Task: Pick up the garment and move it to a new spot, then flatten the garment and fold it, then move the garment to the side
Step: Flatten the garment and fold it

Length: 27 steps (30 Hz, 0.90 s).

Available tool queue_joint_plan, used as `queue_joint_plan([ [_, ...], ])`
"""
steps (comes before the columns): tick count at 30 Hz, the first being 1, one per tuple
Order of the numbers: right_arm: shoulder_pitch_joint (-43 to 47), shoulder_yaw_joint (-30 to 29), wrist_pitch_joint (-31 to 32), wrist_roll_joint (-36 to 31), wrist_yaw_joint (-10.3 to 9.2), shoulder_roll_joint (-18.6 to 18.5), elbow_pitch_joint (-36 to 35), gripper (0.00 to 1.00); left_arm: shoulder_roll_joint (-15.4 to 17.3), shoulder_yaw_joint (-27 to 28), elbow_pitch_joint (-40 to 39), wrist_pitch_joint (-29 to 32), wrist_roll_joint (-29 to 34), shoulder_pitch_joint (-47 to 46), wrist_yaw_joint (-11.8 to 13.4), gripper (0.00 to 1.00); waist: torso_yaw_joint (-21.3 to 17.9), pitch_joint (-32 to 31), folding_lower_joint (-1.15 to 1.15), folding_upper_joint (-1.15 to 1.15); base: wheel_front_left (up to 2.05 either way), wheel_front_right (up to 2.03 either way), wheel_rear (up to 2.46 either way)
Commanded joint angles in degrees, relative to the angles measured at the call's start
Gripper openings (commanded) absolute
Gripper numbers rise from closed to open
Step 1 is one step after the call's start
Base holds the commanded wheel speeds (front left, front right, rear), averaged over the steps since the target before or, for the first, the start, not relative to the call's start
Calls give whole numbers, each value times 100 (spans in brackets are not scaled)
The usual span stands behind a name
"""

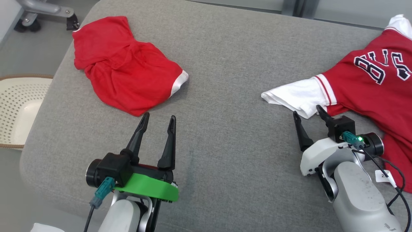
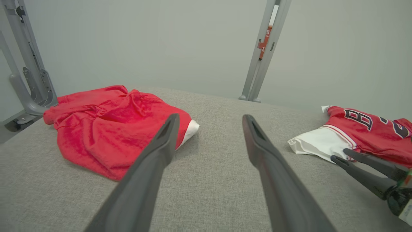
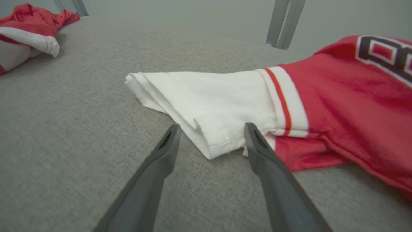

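Head view: the numbered red jersey (image 1: 363, 87) lies spread at the right edge of the grey padded surface (image 1: 225, 96), its white sleeve (image 1: 296, 95) pointing inward. The right gripper (image 1: 306, 110) sits just beside that sleeve, fingers spread and empty. I judge this to be an approach to the first pick, with the sleeve hem as the nearest free edge. The left gripper (image 1: 159, 116) hovers with fingers apart, holding nothing, just short of a bunched red garment (image 1: 125, 67) at the far left. The middle of the surface lies between the two garments (a plausible new spot). A cream perforated basket (image 1: 19, 106) stands off the left side.

Left wrist view: the left fingers stand wide either side of bare cloth, with the bunched garment to their left and apart from them. The right gripper (image 2: 339, 154) shows at the sleeve's corner. A metal post (image 2: 264, 51) rises behind, well clear.

Right wrist view: the sleeve's folded corner lies between the open fingers — the right one appears to touch the hem, though contact is uncertain. Nothing blocks the grasp, but the layered hem risks a partial pinch.
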Motion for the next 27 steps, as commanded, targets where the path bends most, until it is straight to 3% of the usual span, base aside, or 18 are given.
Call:
queue_joint_plan([
  [1,-61,-62,-37,-125,-10,35,76,100,9,-8,-17,-1,-61,-41,27,100,147,71,0,0,0,0,0],
  [9,-239,-521,-58,-700,-10,141,415,98,10,-18,-17,-1,-58,-81,58,100,171,133,0,0,0,0,0],
  [10,-256,-597,-60,-764,-10,153,452,54,10,-17,-15,-1,-57,-85,56,100,158,139,0,0,0,0,0],
  [11,-274,-650,-59,-802,-10,167,476,16,10,-13,-13,-1,-53,-86,53,100,143,143,0,0,0,0,0],
  [12,-295,-683,-62,-869,-11,185,486,0,10,-7,-9,-1,-48,-86,50,100,119,143,0,0,0,0,0],
  [18,-255,-673,-72,-924,-10,304,233,0,10,61,28,-1,15,-69,27,100,-106,62,0,0,0,0,0],
  [27,271,-578,-75,-753,-10,362,-751,0,10,142,28,-1,75,85,31,100,-689,-240,0,0,0,0,0],
])
